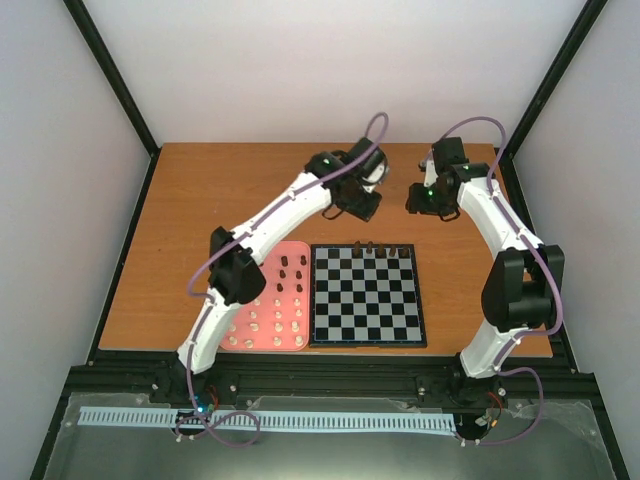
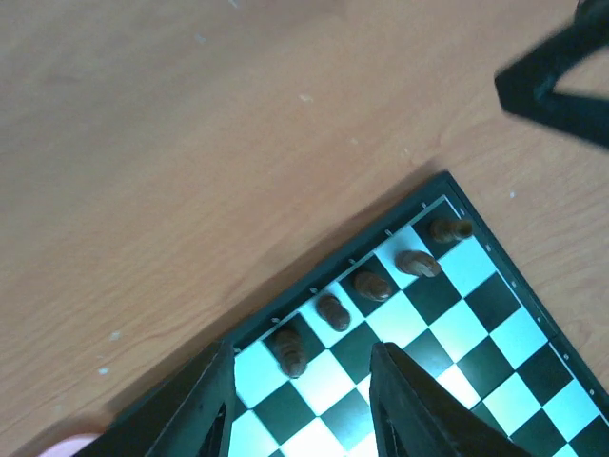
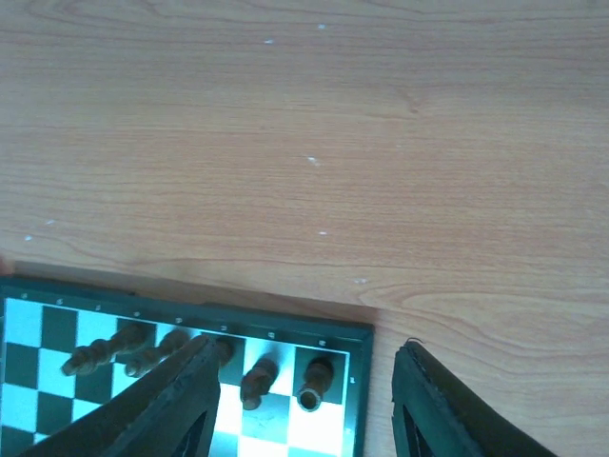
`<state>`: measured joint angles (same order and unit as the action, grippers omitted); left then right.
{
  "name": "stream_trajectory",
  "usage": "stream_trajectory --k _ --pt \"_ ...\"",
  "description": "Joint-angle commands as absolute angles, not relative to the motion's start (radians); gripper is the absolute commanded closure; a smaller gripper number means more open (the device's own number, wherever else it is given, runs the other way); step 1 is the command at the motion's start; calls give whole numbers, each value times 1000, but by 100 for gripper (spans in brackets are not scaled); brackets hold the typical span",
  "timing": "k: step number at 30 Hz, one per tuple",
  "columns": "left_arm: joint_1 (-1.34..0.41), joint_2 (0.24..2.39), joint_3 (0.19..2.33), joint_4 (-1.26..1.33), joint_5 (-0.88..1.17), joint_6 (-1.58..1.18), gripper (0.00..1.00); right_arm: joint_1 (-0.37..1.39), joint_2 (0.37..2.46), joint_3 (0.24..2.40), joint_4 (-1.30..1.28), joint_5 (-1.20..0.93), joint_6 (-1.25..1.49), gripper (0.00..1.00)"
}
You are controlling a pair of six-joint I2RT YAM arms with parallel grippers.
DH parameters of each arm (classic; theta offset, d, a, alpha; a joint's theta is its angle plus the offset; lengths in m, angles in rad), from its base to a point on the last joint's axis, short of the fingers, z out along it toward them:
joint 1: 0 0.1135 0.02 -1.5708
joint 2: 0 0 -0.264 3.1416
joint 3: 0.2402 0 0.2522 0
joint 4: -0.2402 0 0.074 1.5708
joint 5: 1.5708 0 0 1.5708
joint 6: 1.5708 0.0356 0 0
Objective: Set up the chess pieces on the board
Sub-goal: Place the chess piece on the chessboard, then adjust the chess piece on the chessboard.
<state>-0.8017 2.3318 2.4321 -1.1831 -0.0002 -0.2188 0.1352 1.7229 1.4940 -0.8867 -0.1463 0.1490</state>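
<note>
We find the flat square chessboard of black and pale grey checks on the orange-brown wooden table. Five small dark brown chess pieces stand upright along its far row, from the right corner inward. The remaining pieces wait in the plain pink rectangular tray beside the board's left edge; we cannot tell whether tray and board touch. The tray holds dark pegs at its far end and cream-white pegs at its near end. The left gripper hangs above the board's far edge, its fingers spread with checks and a dark brown piece showing between them. The right gripper hovers past the far right corner, its fingers also apart and empty. We judge that the next piece must come from the tray. It lies toward the near left of the left gripper and well apart from the right one, so the left arm is the nearer. Each peg's long axis is vertical, so the fingers would have to come down from above and straddle one peg without brushing its close neighbours. The left arm's black elbow joint covers the tray's far left corner, so we cannot see what stands there. The pieces are too small for us to tell their kinds. A black shape is cut off at the upper right of the left wrist view, and we take it for the other arm. The right gripper's own finger partly hides one piece in the row.
</note>
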Motion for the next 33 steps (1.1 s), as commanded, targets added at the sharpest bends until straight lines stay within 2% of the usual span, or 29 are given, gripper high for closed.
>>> stream_trajectory --k 1,6,9,14,23,33 --pt "-697 2218 2413 -1215 -11 -233 54 156 1757 1548 -903 -252 120 52" --pt "-575 2111 2244 -1232 -59 -215 54 220 1814 1573 -924 -317 102 59" --pt "-490 2028 2102 -1207 -61 -217 54 236 1846 1573 -910 -365 117 74" --pt "-362 1930 1919 -1183 -26 -244 54 272 1909 1603 -931 -419 102 85" --pt "-319 1873 1722 -1175 22 -251 54 330 2026 1667 -1002 -409 83 86" --pt "-298 1895 1706 -1171 44 -242 54 350 2041 1637 -1028 -355 100 85"
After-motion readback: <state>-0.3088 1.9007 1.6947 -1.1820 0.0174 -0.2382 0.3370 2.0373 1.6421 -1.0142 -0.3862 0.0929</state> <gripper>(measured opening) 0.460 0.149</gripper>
